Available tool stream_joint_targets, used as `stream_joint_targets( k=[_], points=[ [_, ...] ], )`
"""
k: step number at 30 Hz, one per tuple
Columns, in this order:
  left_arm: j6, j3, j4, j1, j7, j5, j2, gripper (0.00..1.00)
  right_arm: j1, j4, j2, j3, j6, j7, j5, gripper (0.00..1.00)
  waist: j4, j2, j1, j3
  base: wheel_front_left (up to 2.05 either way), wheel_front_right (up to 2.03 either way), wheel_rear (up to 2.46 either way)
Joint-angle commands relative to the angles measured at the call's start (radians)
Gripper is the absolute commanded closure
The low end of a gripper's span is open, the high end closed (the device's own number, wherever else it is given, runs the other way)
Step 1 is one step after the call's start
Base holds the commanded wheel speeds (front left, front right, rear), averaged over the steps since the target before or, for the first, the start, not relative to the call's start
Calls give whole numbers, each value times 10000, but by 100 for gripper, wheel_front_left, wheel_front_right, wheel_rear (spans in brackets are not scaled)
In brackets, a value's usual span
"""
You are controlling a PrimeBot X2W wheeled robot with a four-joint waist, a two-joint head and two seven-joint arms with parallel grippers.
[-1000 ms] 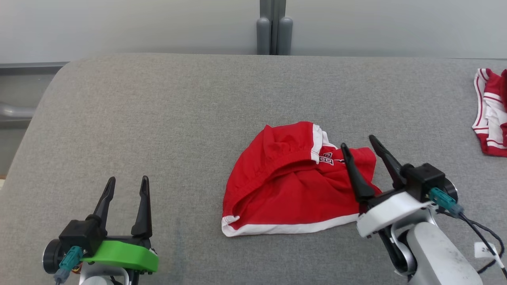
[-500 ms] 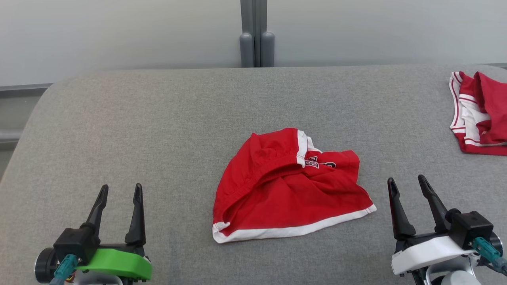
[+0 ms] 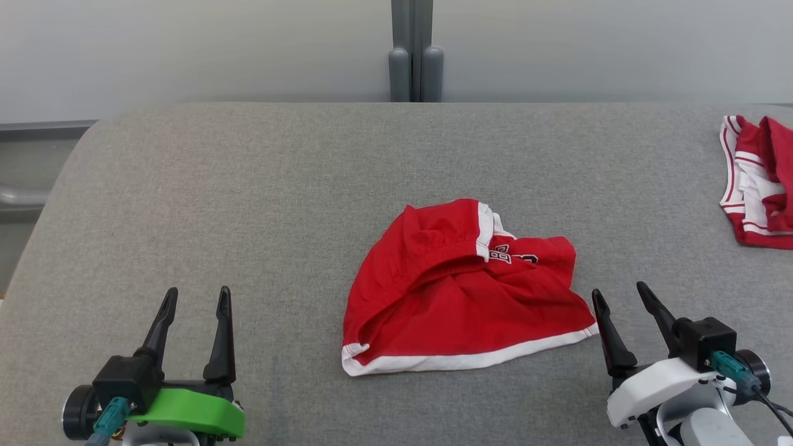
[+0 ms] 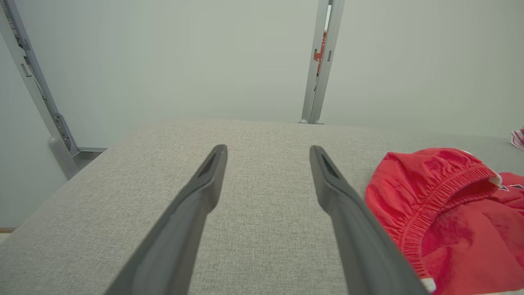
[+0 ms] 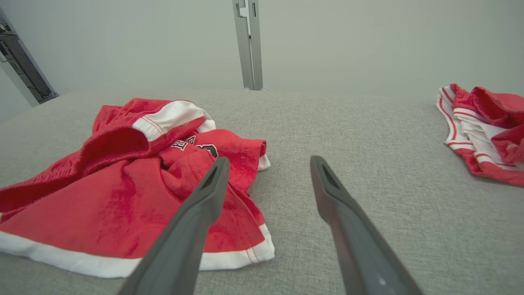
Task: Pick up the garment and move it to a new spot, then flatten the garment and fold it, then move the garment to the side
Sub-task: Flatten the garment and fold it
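Observation:
The garment (image 3: 458, 291) is a crumpled pair of red shorts with white trim, lying in the middle of the grey padded table (image 3: 279, 186). It also appears at the right of the left wrist view as the garment (image 4: 450, 205) and at the left of the right wrist view as the garment (image 5: 123, 184). My left gripper (image 3: 195, 296) stands open near the front left, well away from the cloth. My right gripper (image 3: 619, 290) is open just right of the garment's lower right corner, holding nothing.
A second red and white garment (image 3: 759, 179) lies bunched at the table's far right edge, seen too in the right wrist view as that garment (image 5: 483, 127). A grey post (image 3: 414, 56) stands behind the table against a pale wall.
My right gripper has drawn back from over the garment's right edge to the front right, empty. The garment lies where it was. The head camera has shifted a little.

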Motion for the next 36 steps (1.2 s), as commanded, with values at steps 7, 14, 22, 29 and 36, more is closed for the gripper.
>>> stream_joint_targets(
  k=[7, 14, 22, 29, 36],
  points=[
    [-31, -84, 43, -298, -2, 30, -9, 0, -815, 1825, -190, 446, -20, -26, 175, 0, 431, 0, 0, 447, 0, 0, 0],
    [-32, -24, 67, -415, -2, -12, -5, 0, -1349, 3283, -99, 921, -20, -29, 595, 75, 578, 0, 0, 630, 0, 0, 0],
    [-32, 24, 96, -372, -2, 69, -62, 0, -1040, 3036, -193, 636, -20, -29, 1152, 100, 362, 0, 0, 534, 0, 0, 0],
    [-32, 116, 45, -183, -2, 69, -104, 0, 238, 1710, -261, -195, -20, -29, 1124, 100, 34, 0, 0, 473, 0, 0, 0],
    [-32, 135, 55, -183, -2, 75, -115, 0, 706, 859, -36, -610, -20, -31, 878, 0, -253, 0, 0, 438, 0, 0, 0]
  ],
)
